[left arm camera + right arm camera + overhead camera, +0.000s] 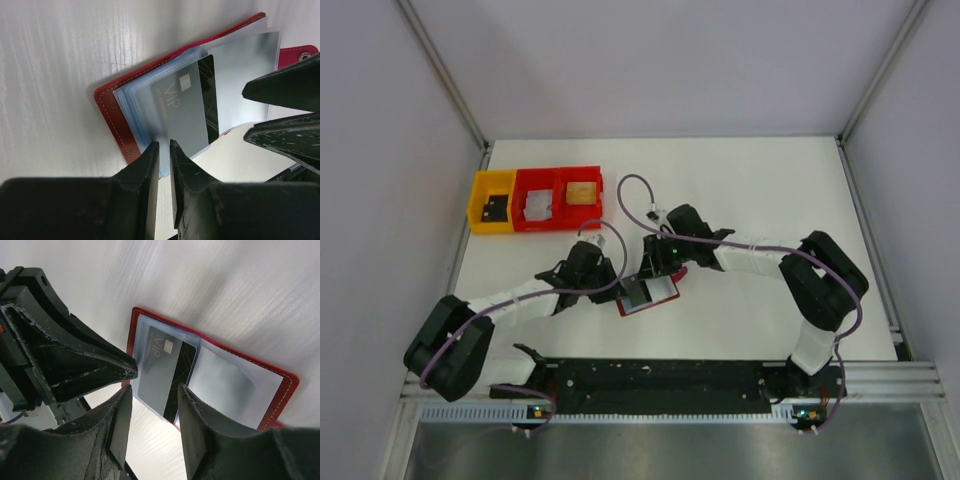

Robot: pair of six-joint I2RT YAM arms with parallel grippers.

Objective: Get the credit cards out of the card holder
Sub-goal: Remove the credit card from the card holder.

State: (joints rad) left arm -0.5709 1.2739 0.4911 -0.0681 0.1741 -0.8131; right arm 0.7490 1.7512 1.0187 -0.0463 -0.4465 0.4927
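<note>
The red card holder lies open on the white table, grey-blue pockets up; it also shows in the left wrist view and the right wrist view. A silvery grey-blue VIP credit card sticks partly out of a pocket, with a black card under it; both show in the right wrist view. My left gripper is shut, tips at the pocket's edge by the card's corner, and I cannot see it holding anything. My right gripper is open, jaws either side of the card's free end.
A yellow bin and two red bins stand in a row at the back left, each with a small item inside. The two grippers are close together over the holder. A black rail runs along the near edge.
</note>
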